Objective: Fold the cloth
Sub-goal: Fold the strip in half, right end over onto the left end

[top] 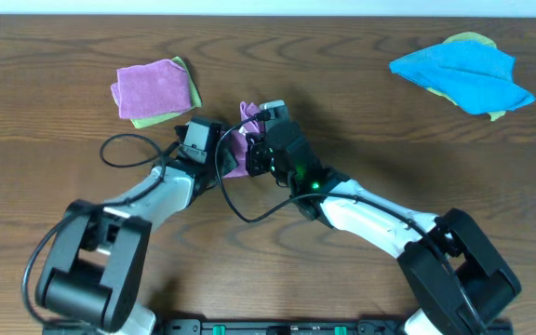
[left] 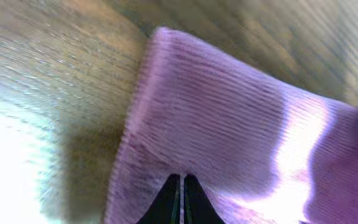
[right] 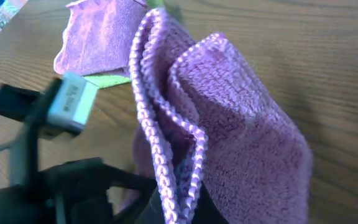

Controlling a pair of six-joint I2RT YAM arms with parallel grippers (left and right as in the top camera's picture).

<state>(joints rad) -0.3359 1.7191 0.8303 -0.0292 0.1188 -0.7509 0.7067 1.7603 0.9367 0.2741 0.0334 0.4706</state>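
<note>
Left gripper (left: 182,190): closed to a thin seam, pinching one edge of cloth (left: 229,124).

Right gripper (right: 174,210): apparently clamped on a doubled, stitched hem of same cloth. Fingertips mostly buried under fabric, so closure not fully confirmed.

Cloth position: mid-table, bunched and raised between both grippers, hanging in loose folds above wooden table (top: 54,56).

Also present: second purple cloth (top: 154,87), folded, resting on yellow-green cloth (top: 190,88), far left. Blue cloth (top: 463,73), far right, well apart.
</note>
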